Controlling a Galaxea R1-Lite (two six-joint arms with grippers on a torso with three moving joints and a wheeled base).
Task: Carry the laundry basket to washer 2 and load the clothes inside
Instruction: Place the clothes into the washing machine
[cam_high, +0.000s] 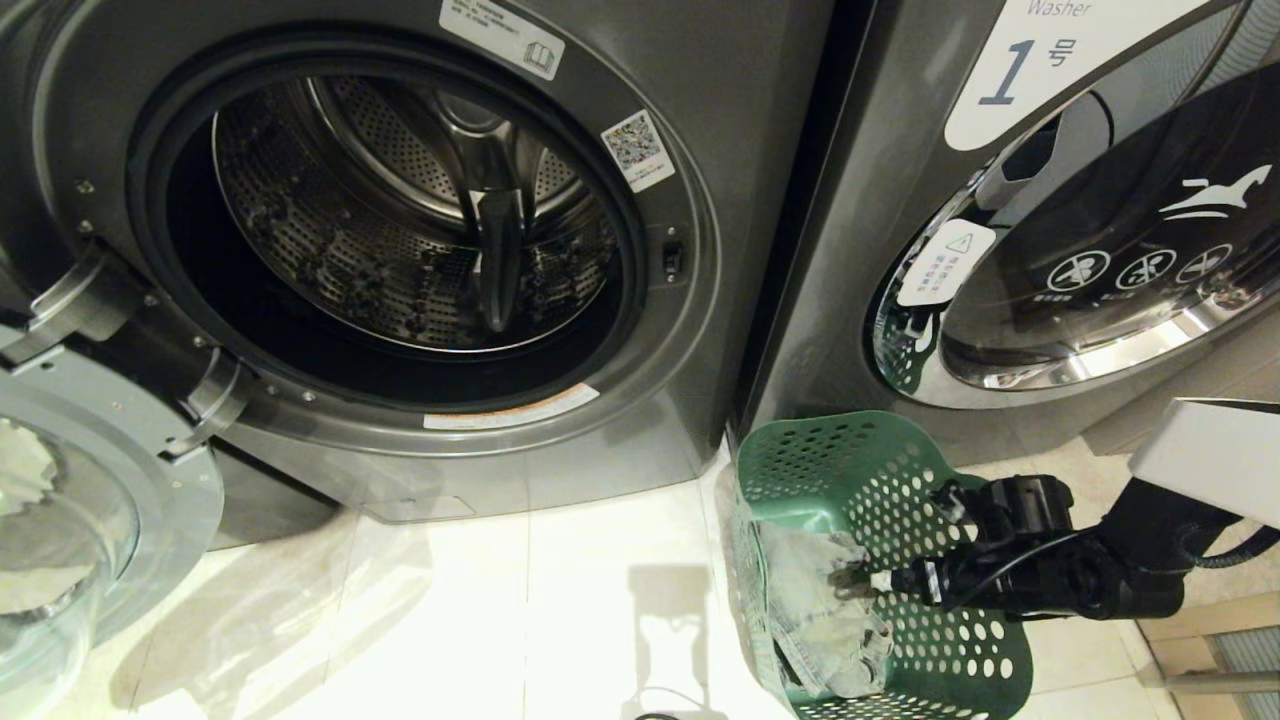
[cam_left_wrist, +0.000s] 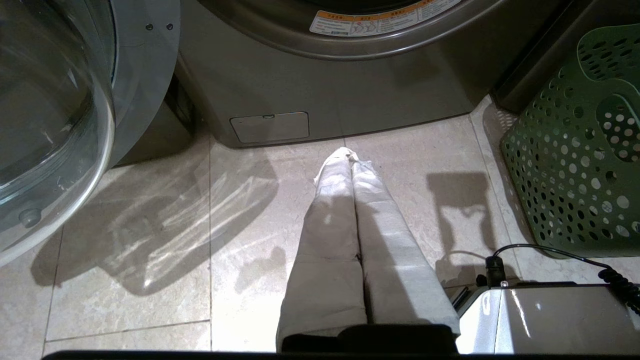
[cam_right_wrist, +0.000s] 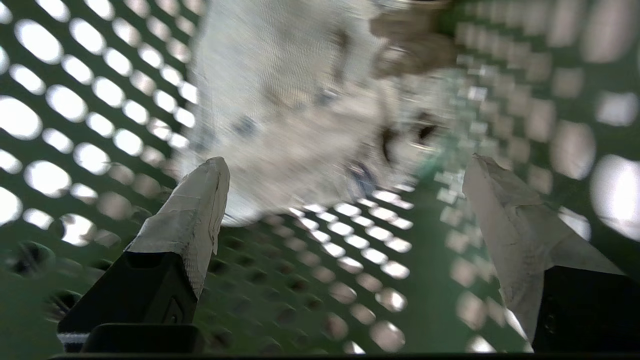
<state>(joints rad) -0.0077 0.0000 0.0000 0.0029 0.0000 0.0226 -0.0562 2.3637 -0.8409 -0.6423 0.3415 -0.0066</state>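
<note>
The right gripper (cam_right_wrist: 345, 185) is inside the basket (cam_high: 960, 650) with its jaws spread wide and nothing between them, the clothes (cam_right_wrist: 300, 110) lying just ahead of the taped fingertips (cam_right_wrist: 200, 200). The basket stands on the floor (cam_high: 450, 600) by the closed washer marked 1 (cam_high: 1060, 200), beside the washer (cam_high: 400, 230) with its door open. The left gripper (cam_left_wrist: 350, 155) is pressed closed and empty, pointing at that open washer's base.

The green laundry basket (cam_high: 880, 500), its sides perforated with round holes, stands on the floor against the washers, holding the clothes (cam_high: 825, 610), a crumpled pale grey-beige denim garment; washer 2 (cam_high: 420, 230) gapes open, drum empty
</note>
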